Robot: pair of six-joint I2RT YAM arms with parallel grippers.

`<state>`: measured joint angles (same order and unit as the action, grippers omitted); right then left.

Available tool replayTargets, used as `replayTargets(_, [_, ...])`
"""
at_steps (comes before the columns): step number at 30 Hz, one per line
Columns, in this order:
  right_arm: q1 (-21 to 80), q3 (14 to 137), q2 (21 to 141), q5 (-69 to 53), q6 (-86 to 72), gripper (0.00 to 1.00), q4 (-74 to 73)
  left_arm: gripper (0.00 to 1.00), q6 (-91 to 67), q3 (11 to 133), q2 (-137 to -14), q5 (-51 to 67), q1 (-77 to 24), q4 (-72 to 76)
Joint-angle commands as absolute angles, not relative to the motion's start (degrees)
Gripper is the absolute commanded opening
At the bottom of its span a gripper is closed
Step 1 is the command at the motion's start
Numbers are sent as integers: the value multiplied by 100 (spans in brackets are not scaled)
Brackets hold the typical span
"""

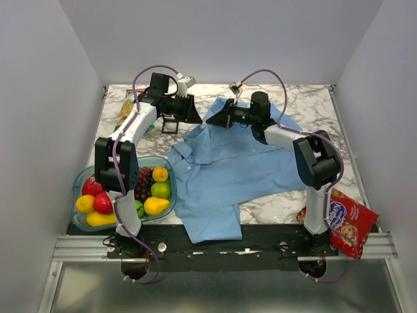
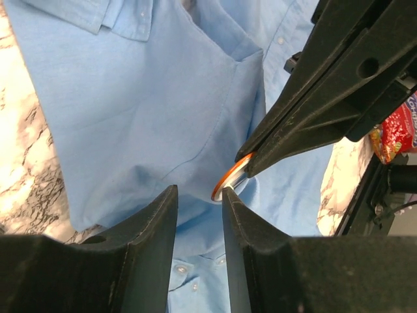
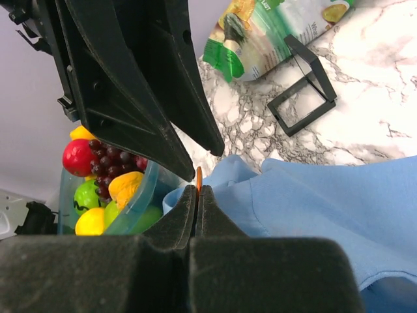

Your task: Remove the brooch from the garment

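The light blue shirt (image 1: 228, 169) lies spread on the marble table. The brooch (image 2: 228, 180), a small round disc with an orange rim, is held above the cloth. It shows edge-on in the right wrist view (image 3: 199, 177). My right gripper (image 3: 197, 191) is shut on the brooch and shows in the top view (image 1: 212, 120). My left gripper (image 2: 199, 195) is open, and its right fingertip (image 2: 226, 195) sits at the brooch's lower edge. In the top view the left gripper (image 1: 195, 115) faces the right one tip to tip above the shirt's collar end.
A clear bowl (image 1: 161, 163) of fruit stands at the near left, beside the shirt. A small open black box (image 1: 171, 124) and a green snack bag (image 1: 127, 107) lie at the far left. A red cookie bag (image 1: 348, 222) hangs at the near right edge.
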<state>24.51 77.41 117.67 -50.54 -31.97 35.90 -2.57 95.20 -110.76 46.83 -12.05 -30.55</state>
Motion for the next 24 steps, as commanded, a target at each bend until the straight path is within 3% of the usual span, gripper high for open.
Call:
replayTargets(1, [2496, 7691, 11725, -5440, -3322, 2, 3911, 40, -193, 9721, -11101, 5088, -1222, -2997])
replayTargets(8, [2487, 7594, 11681, -5441, -3278, 2, 3850, 33, -273, 9659, -11153, 5413, -1248, -2944])
replayTargets(12, [2487, 7603, 11663, -5405, -3234, 2, 3753, 19, -264, 9633, -11162, 5589, -1283, -2962])
replayTargets(15, [2487, 7594, 11637, -5405, -3190, 2, 3718, 16, -264, 9642, -11180, 5712, -1283, -2997])
replayTargets(24, [2487, 7585, 11567, -5511, -3173, 2, 3665, 28, 202, 9712, -11241, 5405, -1274, -3339])
